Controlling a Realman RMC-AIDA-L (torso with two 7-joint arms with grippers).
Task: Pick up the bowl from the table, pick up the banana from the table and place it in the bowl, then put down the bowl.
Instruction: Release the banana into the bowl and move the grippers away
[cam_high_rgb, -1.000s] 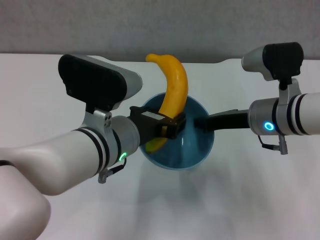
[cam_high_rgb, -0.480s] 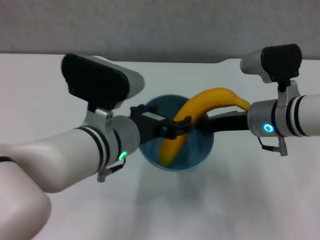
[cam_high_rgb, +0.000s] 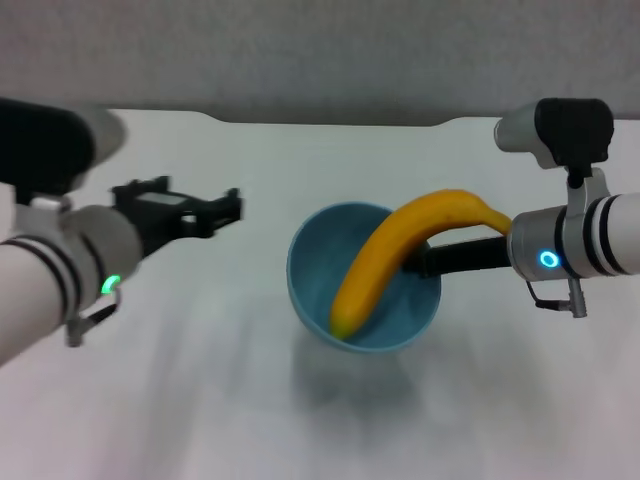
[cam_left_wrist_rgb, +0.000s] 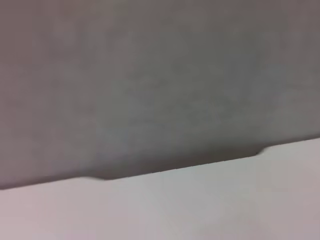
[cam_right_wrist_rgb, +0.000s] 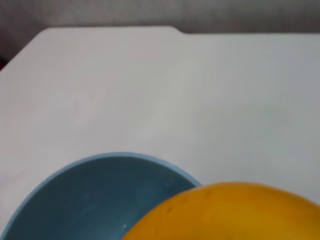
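Observation:
The light-blue bowl (cam_high_rgb: 312, 272) hangs a little above the white table (cam_high_rgb: 300, 150), its shadow beneath it. My right gripper (cam_high_rgb: 425, 262) is shut on the bowl's right rim. The yellow banana (cam_high_rgb: 385, 255) lies in the bowl, its lower end on the bottom and its upper end leaning out over the right rim above the gripper. My left gripper (cam_high_rgb: 228, 207) is open and empty, off to the left of the bowl and well clear of it. The right wrist view shows the bowl's rim (cam_right_wrist_rgb: 100, 159) and the banana (cam_right_wrist_rgb: 240, 212) close up.
The table's notched far edge (cam_left_wrist_rgb: 175, 167) meets a grey wall (cam_high_rgb: 320, 50) behind. Nothing else stands on the table around the bowl.
My left gripper has let go of the banana and drawn back to the left. The banana has tipped over and now rests in the bowl against the right rim.

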